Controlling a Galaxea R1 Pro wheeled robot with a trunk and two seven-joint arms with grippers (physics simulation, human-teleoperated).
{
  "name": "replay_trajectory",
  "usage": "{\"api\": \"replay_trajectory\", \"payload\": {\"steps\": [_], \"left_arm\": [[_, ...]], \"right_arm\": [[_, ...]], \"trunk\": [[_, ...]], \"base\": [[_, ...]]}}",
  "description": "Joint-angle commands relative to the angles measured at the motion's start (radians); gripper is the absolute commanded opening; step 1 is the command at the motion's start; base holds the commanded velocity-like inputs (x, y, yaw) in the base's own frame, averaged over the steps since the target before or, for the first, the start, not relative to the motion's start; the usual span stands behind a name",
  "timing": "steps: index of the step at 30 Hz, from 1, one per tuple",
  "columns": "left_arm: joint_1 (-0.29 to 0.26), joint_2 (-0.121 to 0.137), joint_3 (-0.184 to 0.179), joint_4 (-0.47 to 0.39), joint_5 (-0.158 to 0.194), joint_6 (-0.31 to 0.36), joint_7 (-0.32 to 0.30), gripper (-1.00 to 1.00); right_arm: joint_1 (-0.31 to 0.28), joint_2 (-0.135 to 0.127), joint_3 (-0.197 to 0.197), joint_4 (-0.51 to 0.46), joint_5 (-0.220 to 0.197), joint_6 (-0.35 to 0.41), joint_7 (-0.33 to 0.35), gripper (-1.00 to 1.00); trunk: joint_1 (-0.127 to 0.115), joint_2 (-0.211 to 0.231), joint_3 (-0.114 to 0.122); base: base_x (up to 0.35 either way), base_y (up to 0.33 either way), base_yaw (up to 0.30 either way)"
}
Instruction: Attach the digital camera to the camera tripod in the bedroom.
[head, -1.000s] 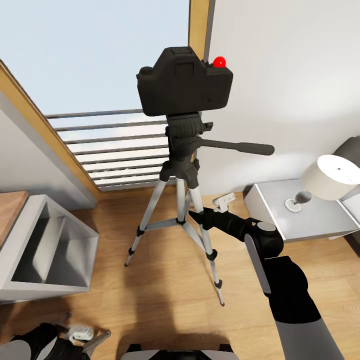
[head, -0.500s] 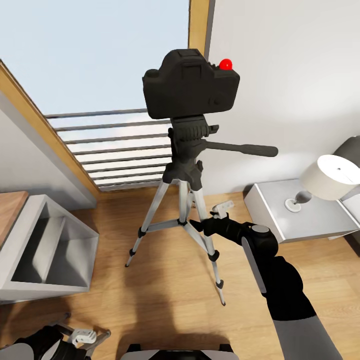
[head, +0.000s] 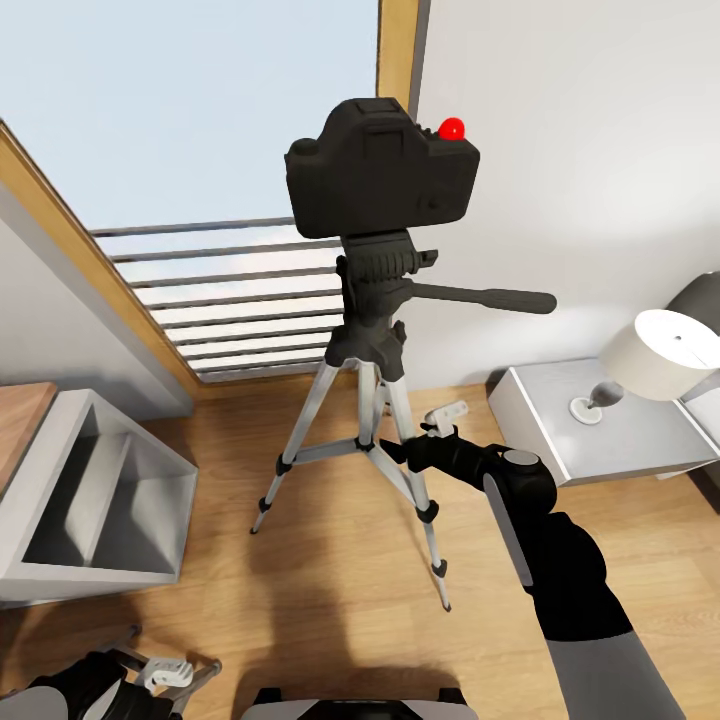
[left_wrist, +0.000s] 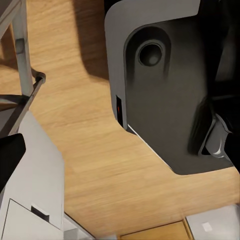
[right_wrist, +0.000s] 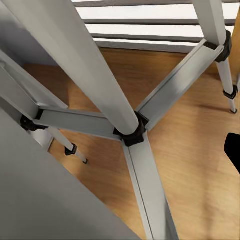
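The bedroom has a light wood floor (head: 320, 590), a tall window (head: 200, 120) with a railing at the far left, and a grey nightstand (head: 640, 440) with a white lamp (head: 660, 355) at the right. In the middle stands the camera tripod (head: 365, 400) on its three silver legs, the black pan handle pointing right. The digital camera (head: 382, 180) sits on top of the tripod head, upright, the red button on top, so the attaching seems to be done; I judge only the arm's retreat is left. The right gripper (head: 400, 447) is low, just beside the tripod's centre brace, and I cannot tell if it is released or clenched. The left gripper (head: 165, 672) is near the robot's base at the near left, holding nothing, state unclear
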Motion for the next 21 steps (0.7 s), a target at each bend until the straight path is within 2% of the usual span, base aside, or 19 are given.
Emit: {"api": "replay_trajectory", "payload": {"steps": [1, 21], "left_arm": [[-0.001, 0.000, -0.007, 0.000, 0.010, 0.007, -0.003, 1.00], [-0.001, -0.002, -0.009, 0.000, 0.010, 0.004, -0.003, 1.00]], "right_arm": [[-0.001, 0.000, -0.001, -0.001, 0.003, 0.005, 0.005, 1.00], [-0.001, 0.000, -0.001, -0.002, 0.003, 0.009, 0.005, 1.00]], "trunk": [[0.001, -0.002, -0.001], [0.001, -0.002, -0.001]], "base": [[0.000, 0.000, 0.000], [0.000, 0.000, 0.000]]}}
